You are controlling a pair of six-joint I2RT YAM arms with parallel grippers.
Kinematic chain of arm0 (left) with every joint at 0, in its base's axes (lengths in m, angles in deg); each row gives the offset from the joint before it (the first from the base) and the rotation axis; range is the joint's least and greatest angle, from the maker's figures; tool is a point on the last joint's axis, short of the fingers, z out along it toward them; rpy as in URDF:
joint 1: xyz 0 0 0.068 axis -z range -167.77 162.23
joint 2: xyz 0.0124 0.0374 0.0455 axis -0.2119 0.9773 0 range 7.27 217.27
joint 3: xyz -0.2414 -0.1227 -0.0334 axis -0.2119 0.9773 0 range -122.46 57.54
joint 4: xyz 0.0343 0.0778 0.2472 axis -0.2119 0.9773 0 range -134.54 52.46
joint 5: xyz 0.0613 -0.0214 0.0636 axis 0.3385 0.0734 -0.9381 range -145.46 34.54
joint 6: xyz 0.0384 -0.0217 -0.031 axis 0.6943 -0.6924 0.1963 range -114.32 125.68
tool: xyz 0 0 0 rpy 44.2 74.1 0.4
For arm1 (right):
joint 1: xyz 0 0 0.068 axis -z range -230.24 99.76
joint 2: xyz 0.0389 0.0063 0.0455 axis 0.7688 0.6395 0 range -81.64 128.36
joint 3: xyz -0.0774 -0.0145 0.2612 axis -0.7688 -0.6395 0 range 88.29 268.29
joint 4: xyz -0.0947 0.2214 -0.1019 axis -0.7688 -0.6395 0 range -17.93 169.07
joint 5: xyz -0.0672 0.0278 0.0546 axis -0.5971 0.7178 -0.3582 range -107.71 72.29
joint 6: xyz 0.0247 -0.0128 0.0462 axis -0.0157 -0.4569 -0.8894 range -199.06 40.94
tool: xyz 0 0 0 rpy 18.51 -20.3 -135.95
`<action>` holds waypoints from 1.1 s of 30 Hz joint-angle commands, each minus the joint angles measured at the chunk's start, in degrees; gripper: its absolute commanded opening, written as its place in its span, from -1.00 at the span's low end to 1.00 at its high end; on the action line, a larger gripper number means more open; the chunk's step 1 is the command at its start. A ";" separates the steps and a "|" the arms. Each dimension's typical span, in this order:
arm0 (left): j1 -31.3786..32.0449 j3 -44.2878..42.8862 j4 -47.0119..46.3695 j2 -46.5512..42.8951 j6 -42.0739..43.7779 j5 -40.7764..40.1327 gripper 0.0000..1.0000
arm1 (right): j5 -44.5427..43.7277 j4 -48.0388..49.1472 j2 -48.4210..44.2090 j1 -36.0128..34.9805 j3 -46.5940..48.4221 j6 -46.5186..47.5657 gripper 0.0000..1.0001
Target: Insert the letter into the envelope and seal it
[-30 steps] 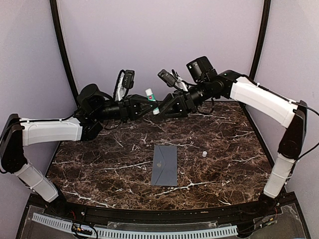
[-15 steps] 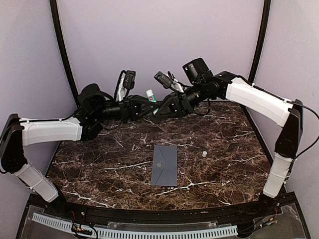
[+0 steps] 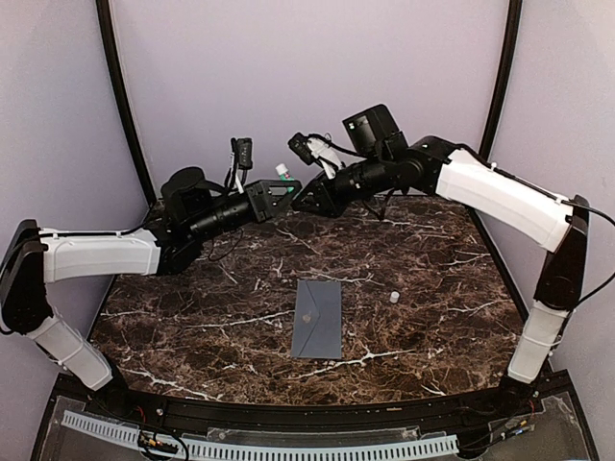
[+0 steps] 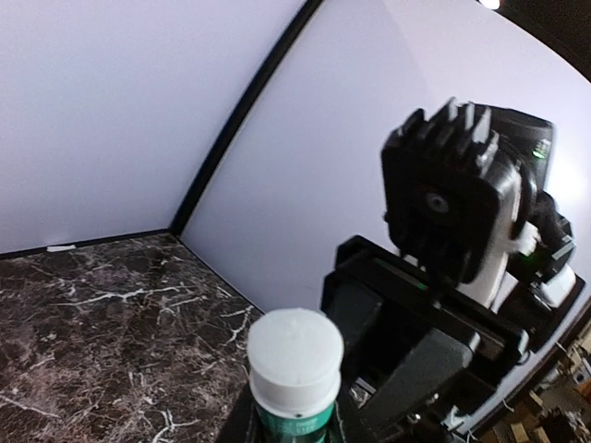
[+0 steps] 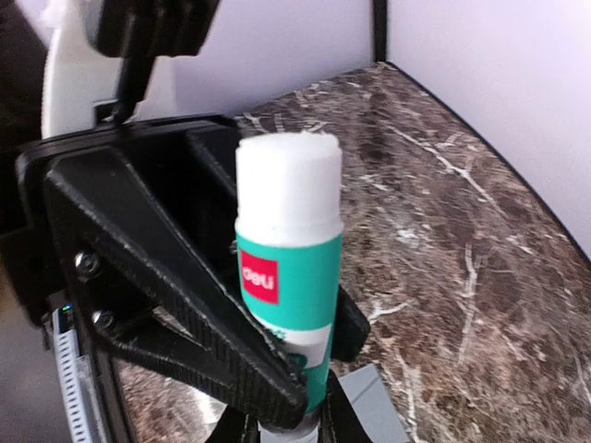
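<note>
Left gripper (image 3: 282,190): raised well behind the envelope (image 3: 318,318), pinching the glue stick (image 5: 288,277); a slack pinch would drop it.
Right gripper (image 3: 301,196): fingers straddle the stick's foot, grip unclear; a tug could wrench it loose.
Envelope: lying flat; no letter in sight.
Small white cap (image 3: 393,297): just right of the envelope; could roll away.

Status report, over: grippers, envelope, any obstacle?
Left gripper shut on glue stick; right gripper beside it, grip unclear. Envelope flat on table. Letter not visible.

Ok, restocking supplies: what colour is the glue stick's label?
Teal green with a red logo patch; the glue stick shows best in the right wrist view.
</note>
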 commanded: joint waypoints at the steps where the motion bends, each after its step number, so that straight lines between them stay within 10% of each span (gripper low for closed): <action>1: 2.70 -0.62 -4.46 0.54 -4.03 -21.07 -1.00 | -26.30 2.92 -0.85 -2.88 -1.59 -5.55 -0.90; 10: 2.72 -4.55 8.81 -2.48 3.57 -19.27 -1.00 | -2.33 1.20 -10.81 -0.17 -8.15 2.82 0.28; 22: 2.20 -6.47 5.56 -7.14 12.15 18.14 -1.00 | 45.79 -5.29 -12.57 14.13 -14.33 21.31 0.02; 33: 2.37 -11.22 -2.66 0.12 1.92 25.35 -1.00 | 51.60 -0.11 -6.06 8.47 -9.03 11.12 0.01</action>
